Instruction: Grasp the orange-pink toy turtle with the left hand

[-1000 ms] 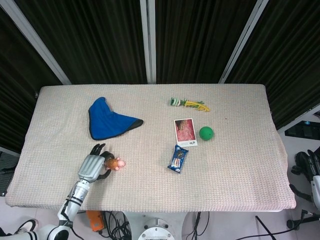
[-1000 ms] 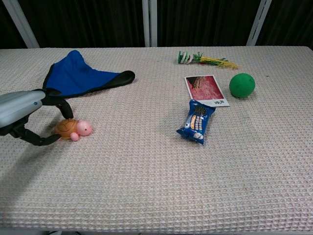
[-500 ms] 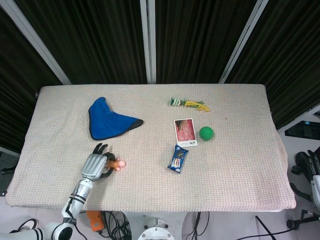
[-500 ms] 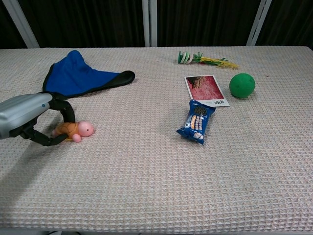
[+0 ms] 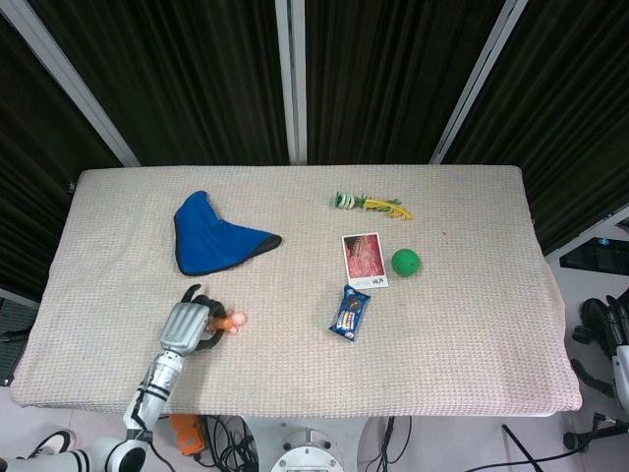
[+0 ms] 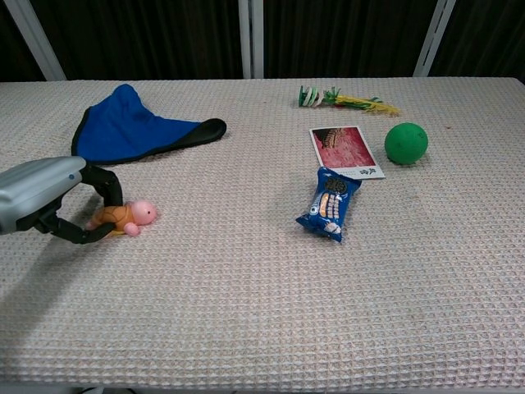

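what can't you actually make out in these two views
- Toy turtle: its rear is hidden by the left hand in the chest view, so a firm grip is unclear.
- Left hand: palm side hidden in the head view.
- Right hand: cut off by the head view's right edge.
- Card: print too small.

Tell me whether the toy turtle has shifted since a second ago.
Yes. The toy turtle has tilted and slid slightly, as the left hand closed around it.

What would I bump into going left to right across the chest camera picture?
Left hand → turtle → snack pack → green ball. The blue cloth, photo card and green-yellow toy overlap these sideways, so I left them out.
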Controlling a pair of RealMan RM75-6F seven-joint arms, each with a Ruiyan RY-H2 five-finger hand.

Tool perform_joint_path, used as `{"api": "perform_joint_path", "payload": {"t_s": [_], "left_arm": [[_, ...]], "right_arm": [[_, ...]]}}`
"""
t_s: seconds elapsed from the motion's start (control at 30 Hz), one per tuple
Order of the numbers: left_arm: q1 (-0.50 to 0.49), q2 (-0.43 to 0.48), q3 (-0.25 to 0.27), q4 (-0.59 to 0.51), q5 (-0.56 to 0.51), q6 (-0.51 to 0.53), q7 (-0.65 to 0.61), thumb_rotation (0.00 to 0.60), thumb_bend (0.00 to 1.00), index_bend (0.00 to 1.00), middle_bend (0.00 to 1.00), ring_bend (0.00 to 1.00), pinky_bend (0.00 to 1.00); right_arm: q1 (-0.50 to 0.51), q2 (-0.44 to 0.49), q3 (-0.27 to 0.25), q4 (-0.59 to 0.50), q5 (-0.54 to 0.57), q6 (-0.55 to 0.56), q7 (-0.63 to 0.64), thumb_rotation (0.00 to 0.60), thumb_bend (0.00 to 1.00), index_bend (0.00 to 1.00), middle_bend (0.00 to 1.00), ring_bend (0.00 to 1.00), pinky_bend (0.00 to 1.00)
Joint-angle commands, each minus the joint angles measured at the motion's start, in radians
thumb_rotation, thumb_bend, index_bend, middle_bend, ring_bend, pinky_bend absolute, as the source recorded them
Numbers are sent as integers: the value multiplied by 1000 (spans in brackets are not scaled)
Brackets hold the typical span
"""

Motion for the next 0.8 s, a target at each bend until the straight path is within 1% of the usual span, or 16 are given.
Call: {"api": "perform_joint_path", "payload": {"t_s": [0.03, 0.1, 0.13, 0.27, 0.37, 0.43, 0.5, 0.6, 0.73, 0.8], "left_arm": [[-6, 30, 5, -34, 1, -17, -19, 600, 283, 300, 293, 85, 58], [-8, 36, 3, -44, 7, -13, -34, 600, 276, 255, 230, 41, 65], [-9, 39, 3, -45, 10, -11, -36, 600, 275, 253, 223, 36, 67], [-10, 43, 7, -49, 12, -9, -37, 600, 275, 251, 221, 34, 68], [-12, 43, 7, -47, 5, -17, -38, 600, 276, 256, 247, 34, 68], [-14, 38, 5, -41, -2, -22, -38, 600, 280, 280, 289, 37, 69], [-16, 27, 0, -30, -6, -19, -42, 600, 298, 327, 353, 65, 76], [-16, -2, -10, -1, -1, -3, -67, 600, 336, 451, 476, 153, 108], [-22, -23, -13, 39, -7, -9, -75, 600, 373, 574, 589, 242, 127], [-22, -35, -17, 57, -12, -8, -79, 600, 388, 652, 659, 300, 147]], "right_arm": [[0, 0, -1, -1, -1, -1, 0, 600, 152, 0, 0, 0, 0], [0, 0, -5, -3, -7, -1, -1, 600, 151, 0, 0, 0, 0], [0, 0, -7, -4, -9, -1, -2, 600, 152, 0, 0, 0, 0], [2, 0, -6, -4, -7, -5, -4, 600, 152, 0, 0, 0, 0], [3, -1, -4, -3, -4, -8, -4, 600, 152, 0, 0, 0, 0], [4, -2, -5, -1, -3, -12, -3, 600, 152, 0, 0, 0, 0], [5, -3, -5, 1, -1, -16, -3, 600, 153, 0, 0, 0, 0], [6, -4, -4, 5, 4, -22, -1, 600, 153, 0, 0, 0, 0], [9, -5, -2, 11, 10, -31, 1, 600, 153, 0, 0, 0, 0], [10, -6, -1, 14, 13, -35, 4, 600, 153, 0, 0, 0, 0]]}}
